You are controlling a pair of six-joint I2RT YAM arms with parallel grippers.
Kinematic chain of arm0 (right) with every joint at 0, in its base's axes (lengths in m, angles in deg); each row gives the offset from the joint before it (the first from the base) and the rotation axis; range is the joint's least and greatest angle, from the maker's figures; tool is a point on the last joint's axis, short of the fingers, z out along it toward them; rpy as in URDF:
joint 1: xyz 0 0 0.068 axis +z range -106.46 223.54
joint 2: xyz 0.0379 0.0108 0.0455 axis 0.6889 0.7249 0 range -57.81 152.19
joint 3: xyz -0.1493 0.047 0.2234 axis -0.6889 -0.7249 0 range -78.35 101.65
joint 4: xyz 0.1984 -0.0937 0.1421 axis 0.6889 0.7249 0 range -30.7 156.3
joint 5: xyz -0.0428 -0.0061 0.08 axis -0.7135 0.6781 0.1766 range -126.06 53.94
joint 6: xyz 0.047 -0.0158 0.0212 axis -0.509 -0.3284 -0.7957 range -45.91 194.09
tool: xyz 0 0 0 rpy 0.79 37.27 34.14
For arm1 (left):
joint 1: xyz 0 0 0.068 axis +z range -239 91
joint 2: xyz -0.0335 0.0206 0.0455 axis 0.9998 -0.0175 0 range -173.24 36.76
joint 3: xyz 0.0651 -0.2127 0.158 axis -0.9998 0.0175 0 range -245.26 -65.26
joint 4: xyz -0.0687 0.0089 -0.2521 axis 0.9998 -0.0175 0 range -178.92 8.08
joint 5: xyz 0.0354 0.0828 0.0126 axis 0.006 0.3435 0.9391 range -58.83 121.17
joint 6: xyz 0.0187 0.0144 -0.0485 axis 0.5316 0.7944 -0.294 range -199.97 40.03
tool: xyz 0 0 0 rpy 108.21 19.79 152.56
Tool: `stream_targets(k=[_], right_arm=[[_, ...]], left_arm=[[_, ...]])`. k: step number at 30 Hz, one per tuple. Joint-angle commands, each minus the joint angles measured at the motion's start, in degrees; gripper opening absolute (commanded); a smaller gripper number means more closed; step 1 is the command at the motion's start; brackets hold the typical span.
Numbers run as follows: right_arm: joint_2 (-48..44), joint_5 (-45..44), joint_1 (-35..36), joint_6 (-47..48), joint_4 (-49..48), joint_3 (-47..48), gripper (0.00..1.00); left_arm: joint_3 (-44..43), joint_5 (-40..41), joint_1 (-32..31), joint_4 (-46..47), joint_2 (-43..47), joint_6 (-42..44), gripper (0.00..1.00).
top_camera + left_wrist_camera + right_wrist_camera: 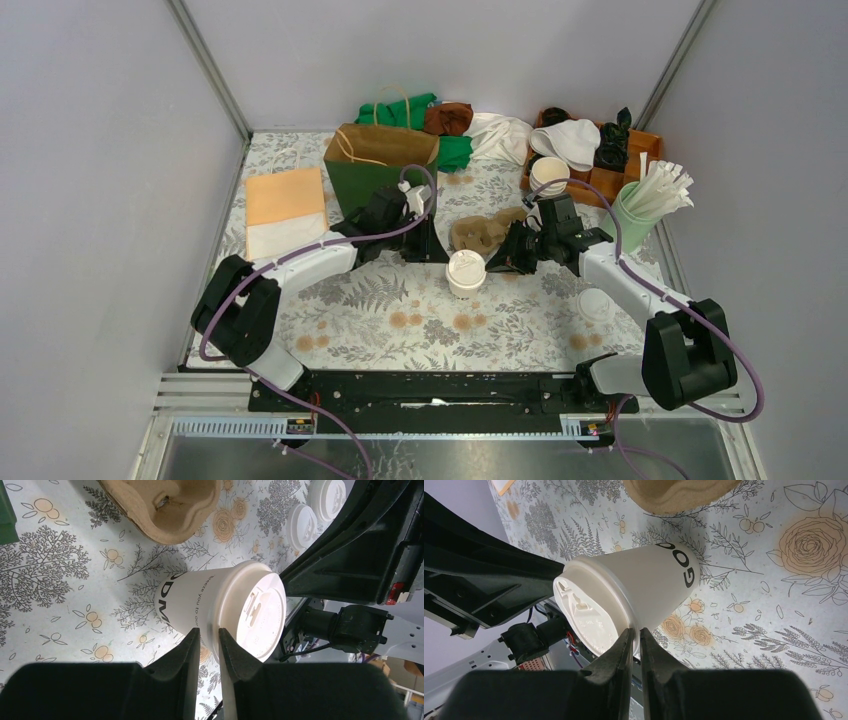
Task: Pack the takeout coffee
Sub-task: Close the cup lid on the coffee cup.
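Note:
The takeout coffee (466, 272), a white paper cup with a white plastic lid and black lettering, stands upright on the flowered table between my two grippers. My left gripper (443, 258) reaches it from the left. In the left wrist view the left gripper (209, 632) has its narrow jaws pinched on the lid's rim, one fingertip under the rim against the coffee (200, 605) wall and one on the lid. My right gripper (492, 266) comes from the right. In the right wrist view the right gripper (636, 632) is nearly closed on the opposite rim of the coffee (649, 575).
A brown pulp cup carrier (485, 232) lies just behind the cup. A green paper bag (378, 165) stands open at the back. Loose lids (596, 303) lie to the right, a lidless cup (549, 175) and a cup of straws (640, 205) stand at the back right, and napkins (284, 210) lie at the left.

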Motion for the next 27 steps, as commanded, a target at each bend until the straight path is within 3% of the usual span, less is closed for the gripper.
stream_targets(k=[1, 20, 27], right_arm=[[2.2, -3.2, 0.6, 3.1, 4.0, -3.1, 0.16], [1.5, -3.5, 0.5, 3.9, 5.1, -1.7, 0.16], [-0.7, -2.6, 0.6, 3.7, 7.7, 2.6, 0.18]], left_arm=[[2.2, 4.1, -2.8, -2.0, -1.7, 3.4, 0.23], [-1.3, 6.2, -3.3, -4.7, -2.3, 4.8, 0.24], [-6.9, 6.6, -3.3, -7.7, -2.0, 4.6, 0.26]])
